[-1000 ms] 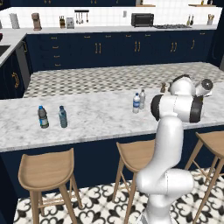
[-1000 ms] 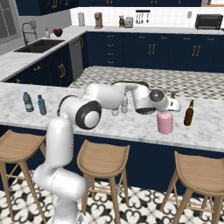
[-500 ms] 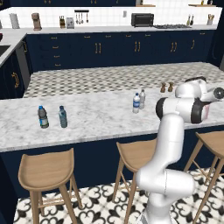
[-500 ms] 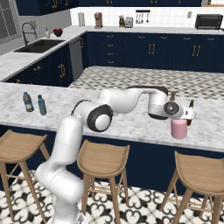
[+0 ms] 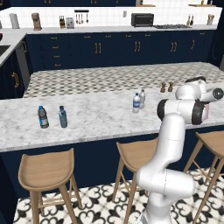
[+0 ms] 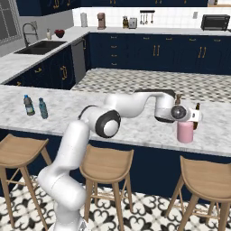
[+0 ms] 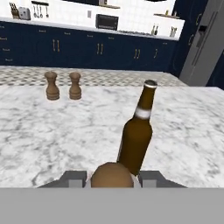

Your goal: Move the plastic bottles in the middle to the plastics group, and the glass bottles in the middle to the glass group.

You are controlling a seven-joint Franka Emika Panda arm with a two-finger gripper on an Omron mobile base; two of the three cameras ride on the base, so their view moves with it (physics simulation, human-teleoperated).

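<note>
My gripper [image 6: 184,122] is shut on the neck of the pink glass bottle [image 6: 185,133], which is upright just left of and in front of the slim dark-brown bottle [image 6: 196,116] near the counter's right end. In the hand view the pink bottle's round cap [image 7: 111,174] sits between my fingers, with the brown bottle [image 7: 136,135] just behind it. A sliver of the pink bottle [image 5: 205,113] shows past the arm in the left base view. Two clear water bottles [image 5: 136,103] [image 5: 142,98] stand mid-counter. The blue-capped plastics pair [image 5: 43,117] [image 5: 63,117] stands far left.
Two small brown shakers [image 7: 52,85] [image 7: 75,85] stand behind the brown bottle, toward the far side of the marble counter [image 5: 96,118]. Wooden stools [image 6: 106,164] line the counter's front edge. The pink bottle is close to that front edge.
The arm has swung right along the counter, carrying the pink bottle a short way to a spot closer to the brown bottle. The other bottles have not moved.
</note>
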